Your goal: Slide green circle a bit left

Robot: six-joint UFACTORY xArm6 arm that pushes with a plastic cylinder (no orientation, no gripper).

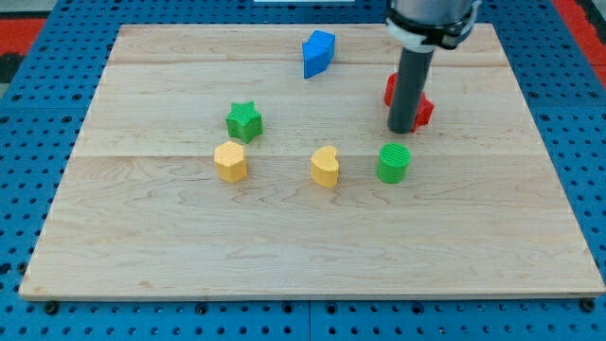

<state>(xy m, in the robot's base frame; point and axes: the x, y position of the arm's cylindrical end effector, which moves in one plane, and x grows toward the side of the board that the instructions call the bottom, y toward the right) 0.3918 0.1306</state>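
Desk (312,237): pale wooden board, lying on a blue pegboard surround.

Rod: straight, dark, coming down from the view's top right. No pincer is fitted, so there is nothing to be released, clenched or grasping; the rod only pushes. My tip (402,131) rests on the board just above the green circle and slightly to the view's right of its centre, apart from it by a small gap.

Red blocks (423,111): two, partly hidden behind the rod; a rounded one shows on its left, a star-like one on its right.

Blue blocks (318,53): a cube and a triangle, touching, near the view's top centre, well apart from the rest.

Green star (243,121): left of centre.

Yellow block (230,161): roughly hexagonal, just below the green star.

Yellow heart (325,167): near the centre, to the view's left of the green circle, with a gap between them.

Green circle (393,162): the task's thing; right of centre, just below my tip.

Governing relation: the circle lies toward the view's bottom from my tip, not to its left. In my judgement the tip must first come round to the circle's right flank before a leftward push; the push should be short, since the yellow heart lies in its path.
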